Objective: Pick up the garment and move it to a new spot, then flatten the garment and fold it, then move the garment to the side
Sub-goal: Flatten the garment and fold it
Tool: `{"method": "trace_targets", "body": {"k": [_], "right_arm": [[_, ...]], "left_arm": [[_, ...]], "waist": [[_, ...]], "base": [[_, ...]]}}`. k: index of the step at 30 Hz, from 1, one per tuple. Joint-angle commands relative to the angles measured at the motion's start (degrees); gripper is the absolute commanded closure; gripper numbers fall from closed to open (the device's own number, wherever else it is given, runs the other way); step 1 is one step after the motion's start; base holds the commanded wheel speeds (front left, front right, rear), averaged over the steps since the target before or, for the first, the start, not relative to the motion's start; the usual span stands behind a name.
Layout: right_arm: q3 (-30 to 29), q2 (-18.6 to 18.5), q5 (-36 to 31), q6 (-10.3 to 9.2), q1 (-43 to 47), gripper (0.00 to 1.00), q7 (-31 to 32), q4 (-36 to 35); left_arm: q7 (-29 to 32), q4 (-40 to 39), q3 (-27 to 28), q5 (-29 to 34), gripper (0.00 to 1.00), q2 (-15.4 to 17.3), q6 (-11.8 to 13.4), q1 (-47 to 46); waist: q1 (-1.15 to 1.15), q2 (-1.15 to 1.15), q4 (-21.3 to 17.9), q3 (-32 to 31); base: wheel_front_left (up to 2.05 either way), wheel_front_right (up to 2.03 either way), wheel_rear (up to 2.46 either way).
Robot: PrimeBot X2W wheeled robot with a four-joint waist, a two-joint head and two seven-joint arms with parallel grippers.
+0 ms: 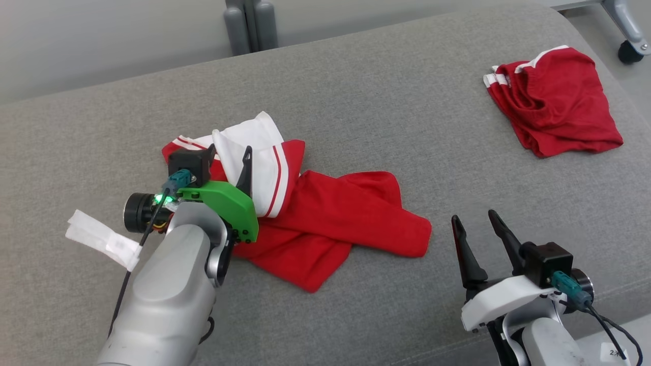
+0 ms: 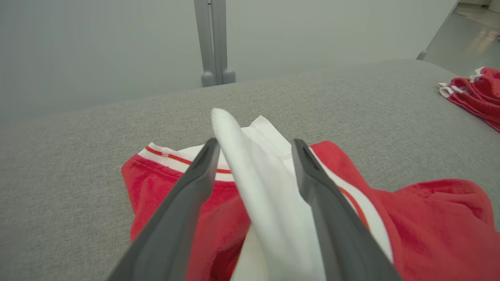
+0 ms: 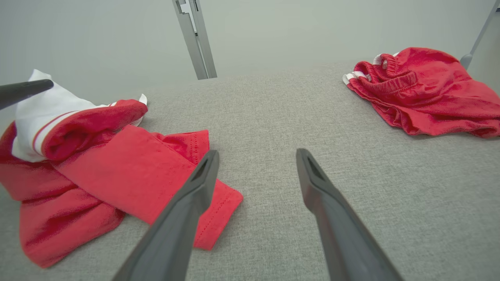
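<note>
A crumpled red garment (image 1: 325, 218) with a white, red-striped part lies left of centre on the grey cushion (image 1: 356, 101). My left gripper (image 1: 230, 150) sits low over its left end, open, and its two dark fingers straddle a raised white fold (image 2: 250, 171) without pinching it. In the left wrist view the red cloth (image 2: 429, 218) spreads to the right under the fingers. My right gripper (image 1: 473, 216) is open above bare cushion, to the right of the garment's red end (image 3: 117, 171), with nothing between its fingers (image 3: 195, 195).
A second red garment (image 1: 554, 101) with white trim lies bunched at the cushion's far right. Grey metal posts (image 1: 252, 25) stand behind the cushion, and a caster (image 1: 630, 51) is on the floor at the upper right. Bare cushion stretches between the two garments.
</note>
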Motion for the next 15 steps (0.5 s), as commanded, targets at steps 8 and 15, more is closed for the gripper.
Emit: {"method": "trace_targets", "body": {"k": [8, 15], "right_arm": [[-2.0, -0.1, -0.4, -0.09, 0.8, 0.00, -0.7, 0.6], [-2.4, -0.1, -0.4, -0.09, 1.5, 0.00, -0.7, 0.8]], "left_arm": [[-4.2, 0.1, -0.1, 1.5, 1.00, 0.3, 1.0, -1.4], [-5.1, -11.2, 2.9, 2.5, 1.00, 0.5, 3.8, 2.9]], "waist": [[0.00, 0.00, 0.6, -0.1], [0.00, 0.00, 5.9, -2.3]], "base": [[0.00, 0.00, 0.00], [0.00, 0.00, 0.00]]}}
